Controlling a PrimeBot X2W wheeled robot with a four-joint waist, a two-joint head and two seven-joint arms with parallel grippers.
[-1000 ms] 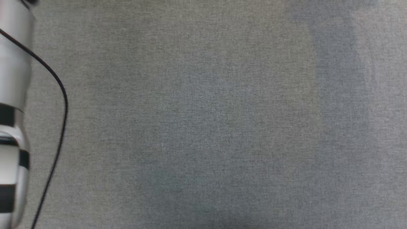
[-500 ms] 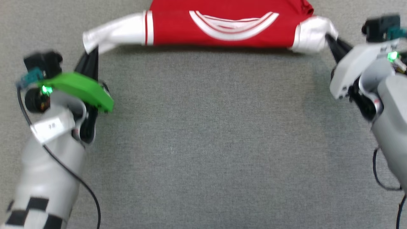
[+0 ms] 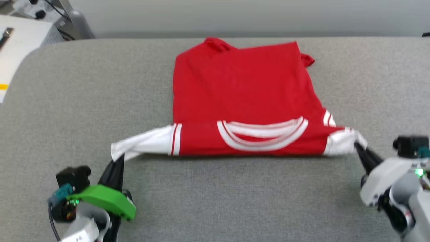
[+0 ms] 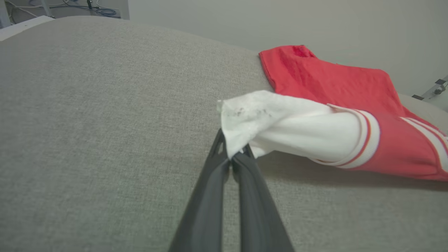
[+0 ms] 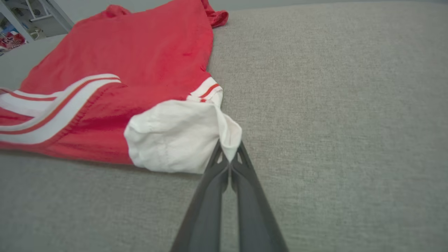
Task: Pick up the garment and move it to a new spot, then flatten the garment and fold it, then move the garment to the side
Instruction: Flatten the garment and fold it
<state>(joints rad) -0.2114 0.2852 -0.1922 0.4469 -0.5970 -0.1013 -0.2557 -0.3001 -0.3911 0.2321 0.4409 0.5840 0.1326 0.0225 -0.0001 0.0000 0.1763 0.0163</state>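
The jersey [image 3: 242, 94] lies on the grey worktop [image 3: 67, 101], collar facing the near edge and hem the far edge. The left gripper [image 3: 118, 157] and right gripper [image 3: 356, 144] each clamp a white sleeve tip.

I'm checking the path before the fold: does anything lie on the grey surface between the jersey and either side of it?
Nothing visible does. The grey surface lies bare to the left and right of the garment in the head view. The left gripper and right gripper are each shut on one of its white sleeves.
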